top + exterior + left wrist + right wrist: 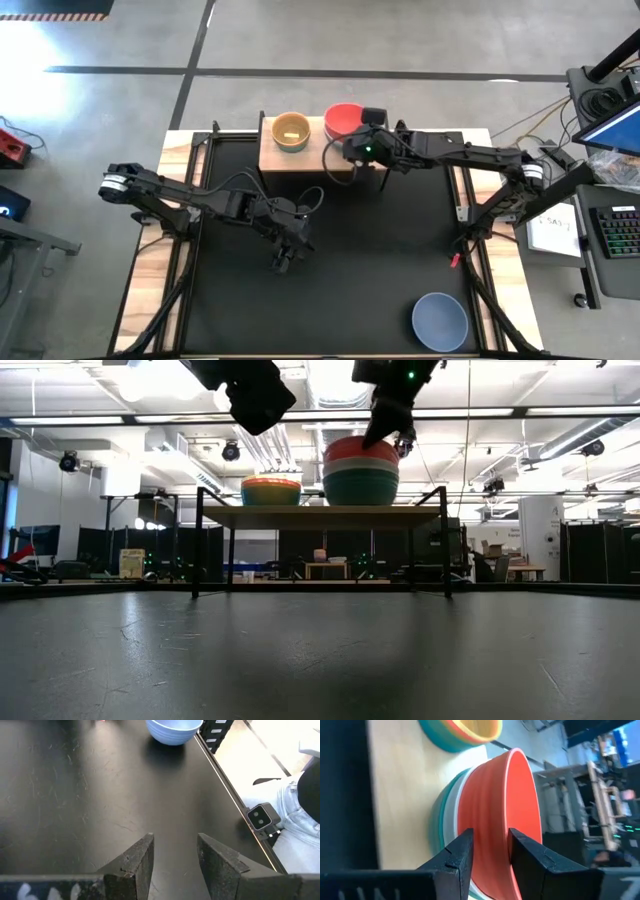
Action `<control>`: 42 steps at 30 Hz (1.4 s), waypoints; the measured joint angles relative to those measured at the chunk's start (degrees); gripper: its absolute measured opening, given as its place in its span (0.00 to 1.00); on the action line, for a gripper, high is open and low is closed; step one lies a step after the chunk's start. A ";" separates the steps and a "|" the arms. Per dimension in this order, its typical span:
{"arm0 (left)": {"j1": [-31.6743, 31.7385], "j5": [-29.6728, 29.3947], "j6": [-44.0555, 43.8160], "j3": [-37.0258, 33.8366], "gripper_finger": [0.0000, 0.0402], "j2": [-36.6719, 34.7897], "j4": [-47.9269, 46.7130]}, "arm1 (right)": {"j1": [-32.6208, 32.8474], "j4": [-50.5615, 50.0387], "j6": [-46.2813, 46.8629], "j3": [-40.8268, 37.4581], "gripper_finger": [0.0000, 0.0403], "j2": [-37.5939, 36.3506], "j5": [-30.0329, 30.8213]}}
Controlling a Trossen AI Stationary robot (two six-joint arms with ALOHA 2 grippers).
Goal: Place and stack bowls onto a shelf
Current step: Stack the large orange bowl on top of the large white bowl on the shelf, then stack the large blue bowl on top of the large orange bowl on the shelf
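The light-wood shelf [272, 160] [320, 515] stands at the table's far edge. On it sit a stack of smaller bowls with a yellow one on top [291, 131] [271, 491], and a stack of larger bowls: teal, then white, then red on top [343, 121] [360, 472] [495, 805]. My right gripper [352, 148] [390, 442] [490, 845] is open at the red bowl's near side, astride its rim. My left gripper [283, 263] [174, 850] hangs open over the black tabletop's middle. The periwinkle bowl [440, 321] [172, 730] rests upright on its base near the table's near right corner. My right gripper's fingers [460, 855] stand open on either side of the red bowl's wall [490, 820], at its near rim, coming from the near side and slanting down. I cannot tell whether either finger touches the bowl. The bowl sits nested in the stack on the shelf.
The shelf's dark legs [197, 545] stand on the black tabletop [380, 260]. Cables run along the table's wooden side strips [150, 260]. A small camera block [260, 817] sits at the table's edge, with a person's jeans [300, 805] beyond it.
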 joint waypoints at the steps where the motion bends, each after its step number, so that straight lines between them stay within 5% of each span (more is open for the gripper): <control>1: 0.00 0.00 0.01 0.00 0.33 0.01 0.00 | 0.00 -0.01 -0.69 0.00 0.27 0.31 0.96; 19: 0.07 4.66 -2.61 0.00 0.33 1.11 -0.75 | 1.47 -9.21 5.81 4.99 0.27 -0.34 4.30; 32: -0.08 8.76 -1.31 0.00 0.33 3.85 3.24 | 6.24 -34.81 41.85 12.33 0.27 -0.47 -3.58; 42: -0.09 11.22 -1.03 0.09 0.33 3.82 5.35 | 17.35 -41.06 71.65 5.56 0.27 -0.44 -22.17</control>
